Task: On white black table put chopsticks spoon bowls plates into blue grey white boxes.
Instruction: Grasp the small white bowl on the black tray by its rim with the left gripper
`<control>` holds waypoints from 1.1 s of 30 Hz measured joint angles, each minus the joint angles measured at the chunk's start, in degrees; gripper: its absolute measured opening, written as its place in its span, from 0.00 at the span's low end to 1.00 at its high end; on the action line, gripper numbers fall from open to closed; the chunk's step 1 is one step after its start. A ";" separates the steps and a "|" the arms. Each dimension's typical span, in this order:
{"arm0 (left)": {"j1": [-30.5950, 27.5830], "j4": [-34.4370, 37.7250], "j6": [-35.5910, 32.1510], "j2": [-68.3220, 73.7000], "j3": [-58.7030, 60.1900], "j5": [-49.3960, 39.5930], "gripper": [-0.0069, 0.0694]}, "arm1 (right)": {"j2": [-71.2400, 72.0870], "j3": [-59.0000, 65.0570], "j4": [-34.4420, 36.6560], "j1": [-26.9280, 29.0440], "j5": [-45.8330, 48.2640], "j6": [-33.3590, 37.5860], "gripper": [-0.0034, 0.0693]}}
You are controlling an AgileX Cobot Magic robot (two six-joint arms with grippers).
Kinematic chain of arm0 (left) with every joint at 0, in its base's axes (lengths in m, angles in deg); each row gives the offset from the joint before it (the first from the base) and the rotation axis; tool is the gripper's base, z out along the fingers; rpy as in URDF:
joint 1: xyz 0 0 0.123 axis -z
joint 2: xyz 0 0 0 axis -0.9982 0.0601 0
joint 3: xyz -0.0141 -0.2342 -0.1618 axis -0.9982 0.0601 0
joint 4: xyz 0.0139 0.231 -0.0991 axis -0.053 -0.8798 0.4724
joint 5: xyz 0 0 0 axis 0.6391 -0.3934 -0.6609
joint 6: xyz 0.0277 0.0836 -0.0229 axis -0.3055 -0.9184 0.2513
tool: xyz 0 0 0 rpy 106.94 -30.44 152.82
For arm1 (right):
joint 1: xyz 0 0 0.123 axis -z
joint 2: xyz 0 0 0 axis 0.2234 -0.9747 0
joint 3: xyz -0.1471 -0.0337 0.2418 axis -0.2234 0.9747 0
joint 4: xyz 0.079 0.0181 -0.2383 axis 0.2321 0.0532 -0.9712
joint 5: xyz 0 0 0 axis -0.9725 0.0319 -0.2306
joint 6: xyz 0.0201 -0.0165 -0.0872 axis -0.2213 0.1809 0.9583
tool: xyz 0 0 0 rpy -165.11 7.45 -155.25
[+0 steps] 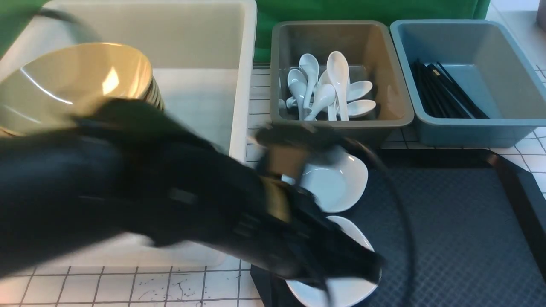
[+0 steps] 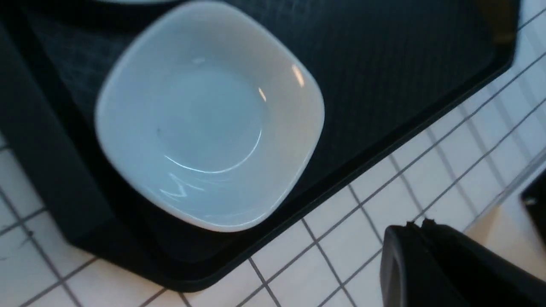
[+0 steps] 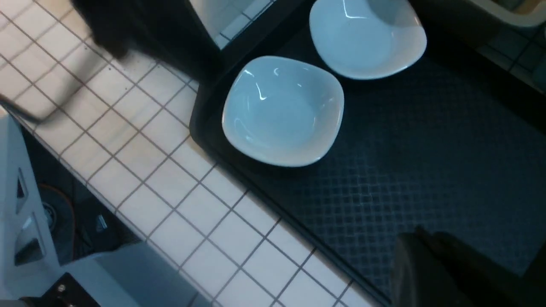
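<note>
White tub (image 1: 245,85): left of the black tray (image 1: 452,238); stacked mustard bowls (image 1: 76,81) lie inside.
Left arm (image 1: 179,192): blurred, reaching across the tub to the tray's left side.
Left gripper (image 2: 407,228): fingertips together, nothing between them; by the tray's near-left corner.
Near plate (image 1: 337,292): on the tray, near-left corner, upright. Likely next pick.
Far plate (image 1: 335,192): on the tray, beyond the near one, towards the far-left corner.
Grey box (image 1: 341,123): beyond the tray's far edge, left part; spoons (image 1: 338,70) in it.
Blue box (image 1: 482,121): beyond the far edge, farther right; chopsticks (image 1: 443,94) in it.
Right gripper (image 3: 420,236): blurred tips look together, no dish in them; over or near the tray, exact spot unclear.
Reach: left hand seems nearer; near plate lies low and just beside its tips. No clear long axis, so a rim grip, tips parted first, looks right.
Views: front has the left arm masking part of the near plate; left wrist shows its whole rim, apart from the tips. Right gripper shows only in its own wrist view.
</note>
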 joint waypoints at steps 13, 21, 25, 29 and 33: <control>5.43 -13.59 8.93 12.51 -5.27 0.56 0.09 | 5.96 1.51 1.09 0.00 0.00 -0.06 0.10; 7.64 -16.69 8.30 12.95 -5.64 -1.18 0.09 | 5.96 1.51 1.09 0.00 0.00 1.39 0.10; 11.72 -19.69 10.03 13.65 -5.64 -2.03 0.09 | 5.96 1.51 1.09 0.00 0.00 2.18 0.10; 12.17 -20.88 14.72 14.20 -5.69 -1.78 0.10 | 6.09 1.51 1.09 0.00 0.00 2.78 0.10; 10.06 -21.50 16.15 14.95 -5.69 -1.72 0.20 | 7.65 1.51 1.09 0.00 0.00 3.52 0.11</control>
